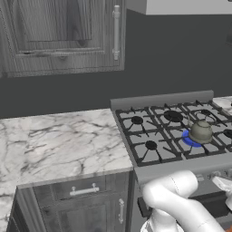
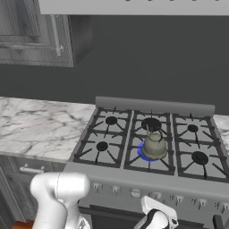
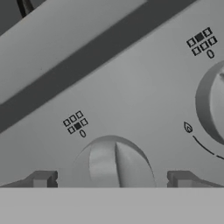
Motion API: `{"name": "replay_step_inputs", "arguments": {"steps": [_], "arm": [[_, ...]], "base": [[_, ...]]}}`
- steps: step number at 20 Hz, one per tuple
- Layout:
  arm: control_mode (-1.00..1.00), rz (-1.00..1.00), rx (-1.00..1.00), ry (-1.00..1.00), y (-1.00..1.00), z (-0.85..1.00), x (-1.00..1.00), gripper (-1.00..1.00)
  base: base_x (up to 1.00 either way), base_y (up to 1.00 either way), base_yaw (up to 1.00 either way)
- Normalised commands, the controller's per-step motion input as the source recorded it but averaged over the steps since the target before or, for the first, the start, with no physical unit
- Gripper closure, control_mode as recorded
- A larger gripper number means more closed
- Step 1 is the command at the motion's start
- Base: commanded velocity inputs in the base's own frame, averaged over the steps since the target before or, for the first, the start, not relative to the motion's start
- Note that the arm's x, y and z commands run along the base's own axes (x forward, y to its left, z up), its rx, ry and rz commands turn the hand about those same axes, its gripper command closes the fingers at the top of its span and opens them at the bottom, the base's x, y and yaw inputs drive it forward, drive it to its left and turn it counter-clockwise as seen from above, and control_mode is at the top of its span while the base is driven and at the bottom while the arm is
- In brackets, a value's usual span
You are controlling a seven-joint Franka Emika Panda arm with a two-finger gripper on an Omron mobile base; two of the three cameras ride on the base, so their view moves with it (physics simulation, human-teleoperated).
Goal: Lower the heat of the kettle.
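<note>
Grey-olive and squat, the dome-shaped metal kettle (image 1: 200, 132) (image 2: 154, 145) sits on the middle front burner of the grey gas stove (image 1: 136, 156) (image 2: 85, 138), above and beyond our claw, with a ring of blue flame (image 1: 186, 138) (image 2: 142, 153) showing at its base.

We reach low: our white arm (image 1: 181, 204) (image 2: 60, 197) bends down in front of the stove, and the hand (image 2: 154, 219) is turned toward the grey control panel (image 3: 131, 87) below the burners. In the hand view the panel runs slantwise, so we hold the hand rolled to one side.

Our claw (image 3: 111, 178) is spread wide, its two small dark fingertips (image 3: 41, 178) on either side of a round grey knob with a raised ridge (image 3: 111, 164). The tips look close to the knob's flanks, but we cannot tell whether they touch it; they are not clamped on it. A second round grey knob (image 3: 214, 103) lies beyond the claw's right tip, with a small flame mark (image 3: 187, 127) beside it. A small burner diagram (image 3: 75, 124) is printed just beyond the knob between our tips.
</note>
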Motion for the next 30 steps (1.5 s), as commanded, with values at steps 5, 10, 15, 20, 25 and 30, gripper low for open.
{"name": "replay_step_inputs", "arguments": {"steps": [5,10,15,20,25,30], "arm": [[-1.00,0.00,0.00,0.00,0.00,-0.09,0.15,1.00],[-1.00,0.00,0.00,0.00,0.00,-0.09,0.11,1.00],[-1.00,0.00,0.00,0.00,0.02,0.00,0.00,1.00],[-1.00,0.00,0.11,-0.03,0.00,0.00,-0.03,1.00],[-1.00,0.00,0.21,-0.01,0.00,-0.10,-0.08,1.00],[-1.00,0.00,0.23,-0.01,0.00,-0.11,-0.09,1.00]], "base": [[0.00,0.00,0.00],[0.00,0.00,0.00],[0.00,0.00,0.00],[0.00,0.00,0.00],[0.00,0.00,0.00],[0.00,0.00,0.00]]}}
